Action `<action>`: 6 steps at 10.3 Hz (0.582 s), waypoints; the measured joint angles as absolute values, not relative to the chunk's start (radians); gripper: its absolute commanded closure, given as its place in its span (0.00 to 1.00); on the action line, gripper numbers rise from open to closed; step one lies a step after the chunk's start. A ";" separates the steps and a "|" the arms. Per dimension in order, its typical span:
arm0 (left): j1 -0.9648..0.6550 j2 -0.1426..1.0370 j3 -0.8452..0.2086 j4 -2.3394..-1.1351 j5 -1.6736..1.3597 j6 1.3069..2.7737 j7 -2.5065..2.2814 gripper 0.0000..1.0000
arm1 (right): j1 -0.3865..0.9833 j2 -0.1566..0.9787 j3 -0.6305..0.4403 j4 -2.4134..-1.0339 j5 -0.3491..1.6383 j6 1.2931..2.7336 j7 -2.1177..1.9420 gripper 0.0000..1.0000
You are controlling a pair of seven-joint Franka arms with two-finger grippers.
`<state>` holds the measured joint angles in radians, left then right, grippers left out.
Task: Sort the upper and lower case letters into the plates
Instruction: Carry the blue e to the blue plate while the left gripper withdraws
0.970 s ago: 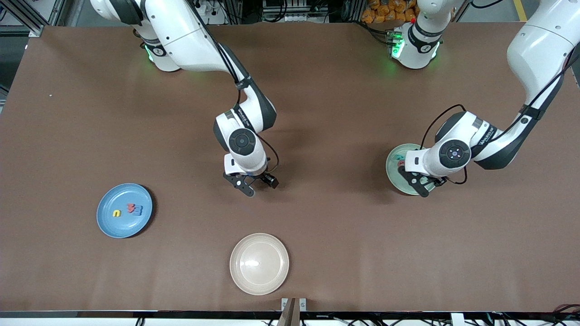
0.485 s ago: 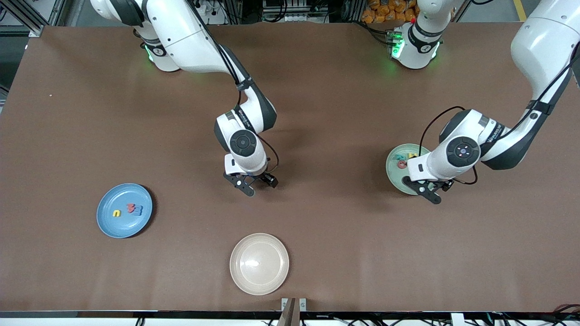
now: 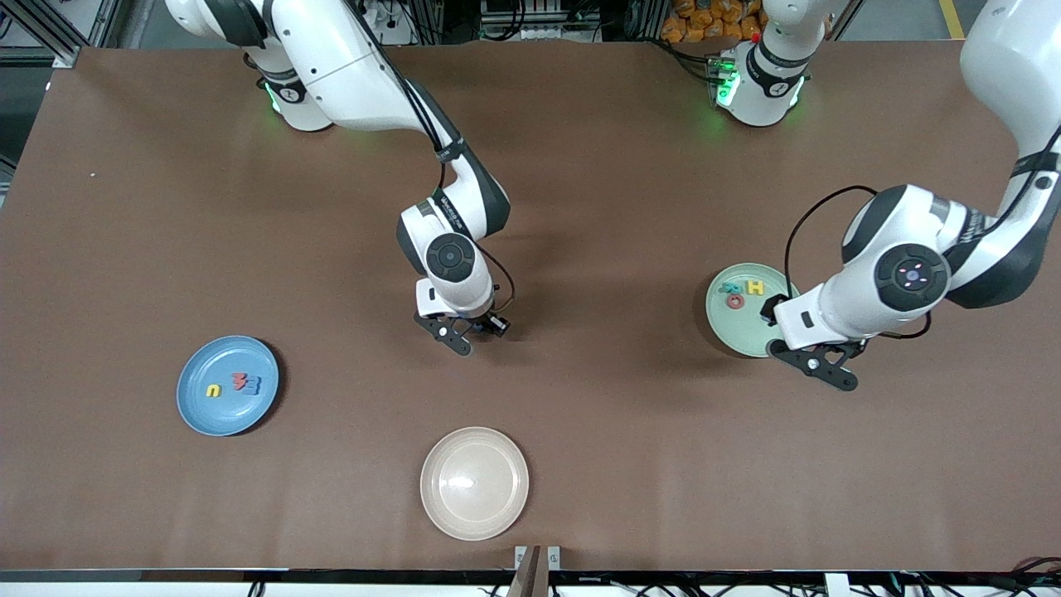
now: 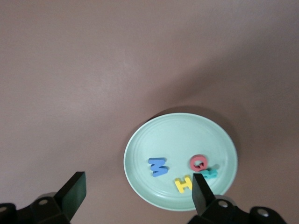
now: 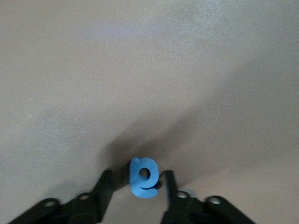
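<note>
My right gripper is low over the bare table near its middle. In the right wrist view its fingers stand open on either side of a small blue lower case letter, with a gap on each side. My left gripper is open and empty over the table beside the mint green plate. That plate holds a blue W, a red Q, a yellow H and a teal letter. The sky blue plate holds a yellow u, a red letter and a blue E.
A cream-beige plate with nothing in it sits nearest the front camera, near the table's front edge. The sky blue plate is toward the right arm's end, the mint green plate toward the left arm's end.
My left gripper has moved off the mint green plate toward the left arm's end, uncovering the letters in it. My right gripper has shifted only slightly.
</note>
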<state>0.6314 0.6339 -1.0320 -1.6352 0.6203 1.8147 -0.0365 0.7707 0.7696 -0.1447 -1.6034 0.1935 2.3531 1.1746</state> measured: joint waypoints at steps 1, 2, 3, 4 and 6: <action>0.624 0.616 -1.032 -1.599 0.581 1.798 -0.037 0.00 | 0.771 0.769 -0.144 -1.602 0.194 2.357 1.175 1.00; 0.619 0.587 -1.024 -1.581 0.549 1.789 -0.037 0.00 | 0.771 0.769 -0.144 -1.601 0.193 2.356 1.174 1.00; 0.604 0.548 -0.993 -1.573 0.505 1.784 -0.037 0.00 | 0.771 0.769 -0.144 -1.601 0.193 2.356 1.174 1.00; 0.566 0.501 -0.929 -1.563 0.437 1.780 -0.036 0.00 | 0.771 0.769 -0.145 -1.601 0.193 2.356 1.172 1.00; 0.424 0.399 -0.726 -1.519 0.287 1.741 -0.035 0.00 | 0.762 0.761 -0.154 -1.599 0.193 2.352 1.131 1.00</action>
